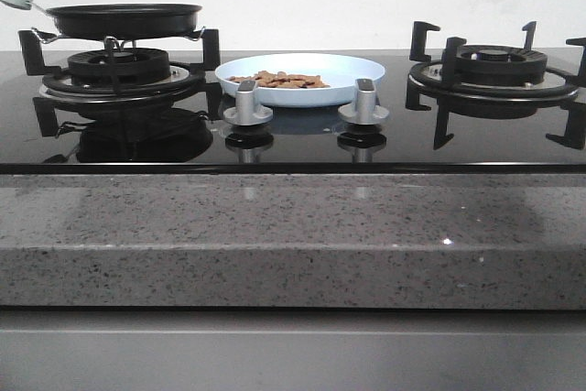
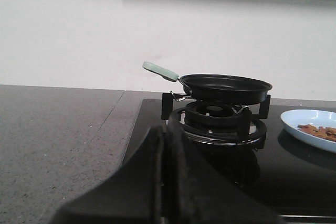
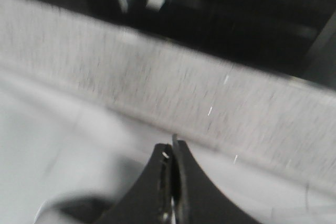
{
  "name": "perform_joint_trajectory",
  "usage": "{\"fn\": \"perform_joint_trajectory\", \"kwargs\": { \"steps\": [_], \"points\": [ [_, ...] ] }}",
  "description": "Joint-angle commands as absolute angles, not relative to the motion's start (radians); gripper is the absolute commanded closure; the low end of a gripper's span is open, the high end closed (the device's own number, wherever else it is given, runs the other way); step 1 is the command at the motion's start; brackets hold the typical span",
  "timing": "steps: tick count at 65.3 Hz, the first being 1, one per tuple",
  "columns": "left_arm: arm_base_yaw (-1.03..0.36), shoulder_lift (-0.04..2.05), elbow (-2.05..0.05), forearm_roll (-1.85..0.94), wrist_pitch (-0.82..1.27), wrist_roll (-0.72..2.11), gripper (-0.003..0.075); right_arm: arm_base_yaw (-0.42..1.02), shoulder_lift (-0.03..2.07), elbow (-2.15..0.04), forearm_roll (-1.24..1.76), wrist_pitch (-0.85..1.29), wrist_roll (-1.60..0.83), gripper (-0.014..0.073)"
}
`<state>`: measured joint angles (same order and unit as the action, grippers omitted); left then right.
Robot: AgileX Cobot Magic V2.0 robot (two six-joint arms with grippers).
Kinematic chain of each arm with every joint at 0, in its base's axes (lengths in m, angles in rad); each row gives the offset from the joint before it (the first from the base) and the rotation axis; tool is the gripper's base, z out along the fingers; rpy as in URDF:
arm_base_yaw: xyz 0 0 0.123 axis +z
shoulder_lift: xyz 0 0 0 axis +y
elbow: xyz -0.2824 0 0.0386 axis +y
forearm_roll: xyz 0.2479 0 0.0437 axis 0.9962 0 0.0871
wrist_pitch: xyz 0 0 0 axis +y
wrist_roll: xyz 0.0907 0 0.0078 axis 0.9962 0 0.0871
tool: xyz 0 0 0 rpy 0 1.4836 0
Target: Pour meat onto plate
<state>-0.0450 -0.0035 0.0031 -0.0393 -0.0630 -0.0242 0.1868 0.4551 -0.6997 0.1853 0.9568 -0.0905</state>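
Note:
The pale blue plate (image 1: pixel 302 77) sits on the black glass hob between the two burners, and the meat (image 1: pixel 279 81) lies heaped on its left part. In the left wrist view the plate (image 2: pixel 311 124) and the meat (image 2: pixel 319 131) show at the right edge. A black frying pan (image 1: pixel 124 18) with a pale green handle (image 2: pixel 160 70) rests on the left burner. My left gripper (image 2: pixel 165 129) is shut and empty, in front of that burner. My right gripper (image 3: pixel 172 148) is shut and empty, low before the counter's front edge. Neither arm shows in the front view.
Two silver knobs (image 1: pixel 248 107) (image 1: pixel 363 105) stand in front of the plate. The right burner (image 1: pixel 494 70) has black pan supports and nothing on it. A speckled grey stone counter (image 1: pixel 275 235) fronts the hob; more counter (image 2: pixel 52 129) lies left of it.

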Motion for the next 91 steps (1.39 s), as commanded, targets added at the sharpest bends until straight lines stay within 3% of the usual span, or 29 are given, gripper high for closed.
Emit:
{"fn": "perform_joint_trajectory", "kwargs": {
  "steps": [1,14,30,47,91],
  "points": [
    [-0.05,-0.022,0.01,-0.039,-0.147,-0.031,0.0741,0.145,0.395,-0.654,0.173,0.72,-0.096,0.0662],
    [-0.05,-0.022,0.01,-0.039,-0.147,-0.031,0.0741,0.035,0.203,-0.367,0.174,0.331,-0.096,0.0662],
    [-0.05,-0.022,0.01,-0.039,-0.147,-0.031,0.0741,-0.013,0.069,-0.107,0.176,0.111,-0.096,0.0662],
    [-0.05,-0.021,0.01,-0.039,-0.147,-0.031,0.0741,-0.034,-0.03,0.023,0.177,0.014,-0.096,0.0662],
    [-0.05,-0.021,0.01,-0.039,-0.147,-0.031,0.0741,-0.015,-0.027,0.021,0.076,-0.025,-0.02,0.0662]
  ]
}}
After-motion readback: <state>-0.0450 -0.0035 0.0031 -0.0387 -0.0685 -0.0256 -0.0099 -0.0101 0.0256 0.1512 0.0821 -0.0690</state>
